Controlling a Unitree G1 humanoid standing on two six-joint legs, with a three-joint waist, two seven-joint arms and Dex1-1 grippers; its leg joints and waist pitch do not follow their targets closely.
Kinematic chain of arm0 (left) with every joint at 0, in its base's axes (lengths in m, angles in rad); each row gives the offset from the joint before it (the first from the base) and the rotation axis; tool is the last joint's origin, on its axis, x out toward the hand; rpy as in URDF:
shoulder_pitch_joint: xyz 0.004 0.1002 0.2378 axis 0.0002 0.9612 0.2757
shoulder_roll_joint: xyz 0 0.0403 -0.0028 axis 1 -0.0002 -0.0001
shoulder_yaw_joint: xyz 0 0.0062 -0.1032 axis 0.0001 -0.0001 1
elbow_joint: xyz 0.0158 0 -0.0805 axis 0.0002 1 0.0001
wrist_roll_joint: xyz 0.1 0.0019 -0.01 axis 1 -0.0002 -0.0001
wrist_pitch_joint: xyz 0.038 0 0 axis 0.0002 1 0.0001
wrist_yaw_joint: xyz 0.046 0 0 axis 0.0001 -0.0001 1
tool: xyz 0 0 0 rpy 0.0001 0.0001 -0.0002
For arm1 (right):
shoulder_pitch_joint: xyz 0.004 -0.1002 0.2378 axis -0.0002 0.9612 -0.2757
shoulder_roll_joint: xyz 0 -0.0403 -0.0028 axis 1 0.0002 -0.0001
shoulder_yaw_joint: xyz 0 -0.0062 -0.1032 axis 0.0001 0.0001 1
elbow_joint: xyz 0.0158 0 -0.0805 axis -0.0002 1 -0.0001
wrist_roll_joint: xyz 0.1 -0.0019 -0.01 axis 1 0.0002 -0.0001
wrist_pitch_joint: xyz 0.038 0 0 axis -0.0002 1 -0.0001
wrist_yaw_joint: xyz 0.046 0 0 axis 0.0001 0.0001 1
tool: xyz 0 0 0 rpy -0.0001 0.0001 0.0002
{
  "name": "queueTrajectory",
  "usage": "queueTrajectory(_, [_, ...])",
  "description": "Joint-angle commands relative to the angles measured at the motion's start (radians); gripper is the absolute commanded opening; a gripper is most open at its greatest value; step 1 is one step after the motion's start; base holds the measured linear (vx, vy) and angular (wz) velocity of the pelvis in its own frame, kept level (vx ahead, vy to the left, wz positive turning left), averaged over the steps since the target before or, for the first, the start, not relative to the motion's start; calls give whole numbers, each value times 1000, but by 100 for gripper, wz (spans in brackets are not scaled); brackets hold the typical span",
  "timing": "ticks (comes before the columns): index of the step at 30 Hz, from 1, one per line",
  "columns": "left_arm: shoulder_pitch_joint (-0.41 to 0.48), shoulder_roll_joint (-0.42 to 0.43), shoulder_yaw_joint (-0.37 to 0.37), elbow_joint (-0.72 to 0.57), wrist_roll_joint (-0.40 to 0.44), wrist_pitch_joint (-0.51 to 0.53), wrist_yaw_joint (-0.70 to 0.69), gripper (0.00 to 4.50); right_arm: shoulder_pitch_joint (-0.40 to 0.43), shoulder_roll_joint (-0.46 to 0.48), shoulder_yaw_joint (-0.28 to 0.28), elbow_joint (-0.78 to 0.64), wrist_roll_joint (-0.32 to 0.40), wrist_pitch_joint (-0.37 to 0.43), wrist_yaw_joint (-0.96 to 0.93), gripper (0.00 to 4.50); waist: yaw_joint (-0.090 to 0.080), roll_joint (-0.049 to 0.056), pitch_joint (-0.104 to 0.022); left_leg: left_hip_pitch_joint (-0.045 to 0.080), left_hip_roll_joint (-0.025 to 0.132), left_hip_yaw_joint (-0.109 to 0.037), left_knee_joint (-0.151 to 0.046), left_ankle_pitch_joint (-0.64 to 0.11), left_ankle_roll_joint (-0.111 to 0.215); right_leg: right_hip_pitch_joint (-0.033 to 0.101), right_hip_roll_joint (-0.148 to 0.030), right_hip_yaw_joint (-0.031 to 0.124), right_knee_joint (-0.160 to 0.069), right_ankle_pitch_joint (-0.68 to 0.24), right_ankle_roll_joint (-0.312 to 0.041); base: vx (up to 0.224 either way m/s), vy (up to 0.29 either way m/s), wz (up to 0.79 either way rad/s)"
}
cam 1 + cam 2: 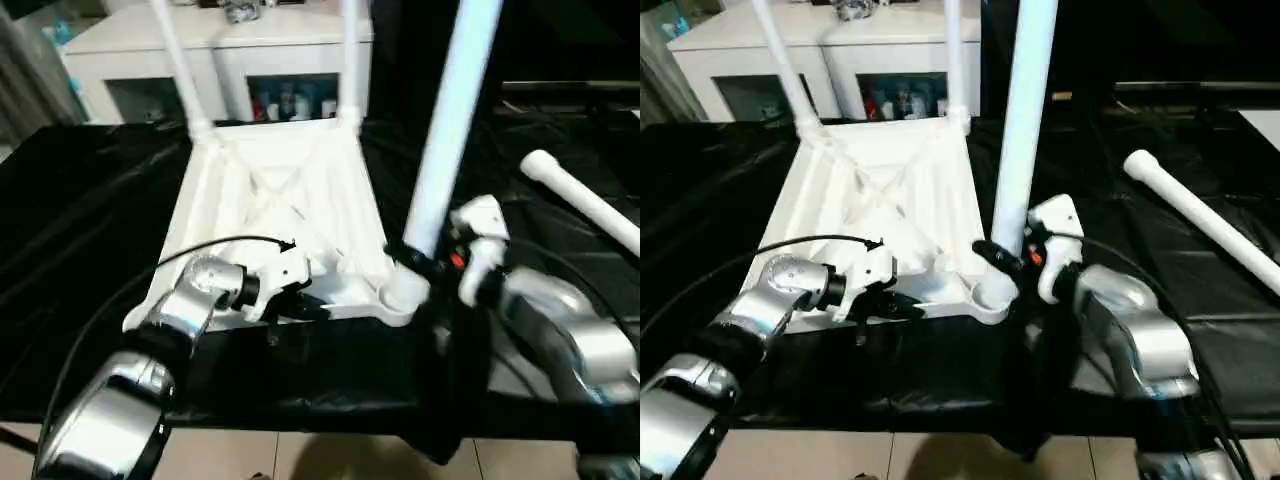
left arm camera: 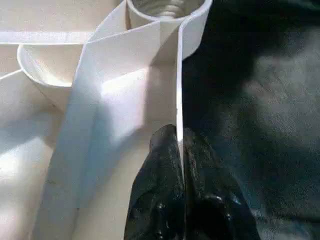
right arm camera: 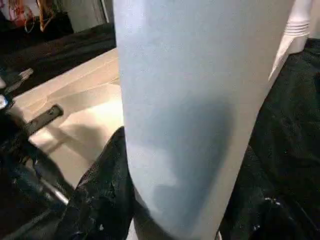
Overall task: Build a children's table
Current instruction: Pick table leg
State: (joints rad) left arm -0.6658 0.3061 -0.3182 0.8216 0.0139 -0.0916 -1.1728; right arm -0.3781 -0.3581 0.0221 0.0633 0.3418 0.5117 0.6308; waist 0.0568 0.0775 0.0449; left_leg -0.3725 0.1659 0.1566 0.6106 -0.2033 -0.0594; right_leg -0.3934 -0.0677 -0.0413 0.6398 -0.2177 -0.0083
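Now the left pincer (image 2: 181, 165) pinches the tabletop (image 1: 290, 190) rim, the right pincer (image 1: 1015, 262) clasping an upright leg (image 1: 1023, 110).

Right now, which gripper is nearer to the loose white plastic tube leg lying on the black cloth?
The right gripper. It grips the upright leg at the tabletop's near corner socket, beside the loose leg. The left gripper pinches the tabletop's near rim, farther away.

The 2 head views look forward and down at the same white ribbed plastic tabletop (image 1: 275, 215). The left wrist camera sits very close to its rim; the right wrist camera very close to a white tube leg (image 3: 200, 115).
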Motion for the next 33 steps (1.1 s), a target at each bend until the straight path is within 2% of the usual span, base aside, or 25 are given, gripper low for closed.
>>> queueTrajectory(1, [37,-16,22,-33,-44,36,27,0,-24,14,26,77,-27,-4,-4,186,-1,-30,-56,-3,47,-10,-72,-117,47,57,-75,43,-94,-156,-227,0,0,0])
queueTrajectory(2, [48,-14,13,-51,-36,55,23,0,-43,23,25,101,-26,2,-2,186,-3,-24,-56,-1,49,-10,-71,-115,48,55,-75,44,-94,-170,-222,0,0,0])
queueTrajectory(4, [53,-12,10,-62,-29,71,20,0,-50,25,26,108,-25,9,0,186,-6,-23,-57,-1,49,-10,-72,-108,51,55,-74,44,-93,-155,-225,0,0,0])
queueTrajectory(5, [60,-8,7,-79,-17,89,23,0,-57,15,44,107,-33,19,15,186,-4,-32,-58,1,51,-9,-72,-88,62,55,-74,44,-90,-124,-226,0,0,0])
queueTrajectory(6, [62,-7,7,-85,-15,94,24,0,-58,13,47,106,-34,20,18,186,-4,-30,-59,0,51,-8,-72,-81,65,56,-74,44,-89,-112,-227,0,0,0])
queueTrajectory(8, [80,1,10,-134,-6,129,30,0,-68,1,60,105,-28,38,44,186,-3,-34,-60,1,51,-7,-72,-59,82,58,-74,43,-86,-66,-235,0,0,0])
queueTrajectory(15, [99,19,12,-201,-9,184,42,0,-80,-61,95,65,-6,105,147,186,-2,-42,-62,1,53,-3,-69,-40,107,60,-75,43,-82,-15,-248,0,0,0])
queueTrajectory(17, [101,19,14,-207,-12,186,40,0,-82,-77,102,56,-2,130,162,186,-3,-42,-62,1,52,-3,-69,-42,107,60,-74,42,-82,-19,-250,0,0,0])
queueTrajectory(20, [107,20,17,-230,-13,188,41,0,-86,-91,109,62,-14,132,174,186,-2,-45,-61,3,52,0,-68,-46,107,59,-74,44,-84,-31,-250,0,0,0])
queueTrajectory(22, [109,20,17,-238,-13,192,42,0,-87,-89,109,67,-16,130,175,186,-3,-44,-61,2,52,-1,-69,-47,104,58,-74,42,-84,-39,-251,0,0,0])
queueTrajectory(29, [116,24,14,-270,-14,208,40,0,-92,-90,117,62,-12,153,180,186,-5,-50,-63,2,52,0,-67,-27,114,59,-73,42,-79,2,-258,0,0,0])
queueTrajectory(33, [122,23,15,-281,-14,212,41,0,-92,-79,102,85,-9,130,177,186,-4,-49,-63,3,53,1,-67,-36,110,58,-74,43,-81,-14,-258,0,0,0])
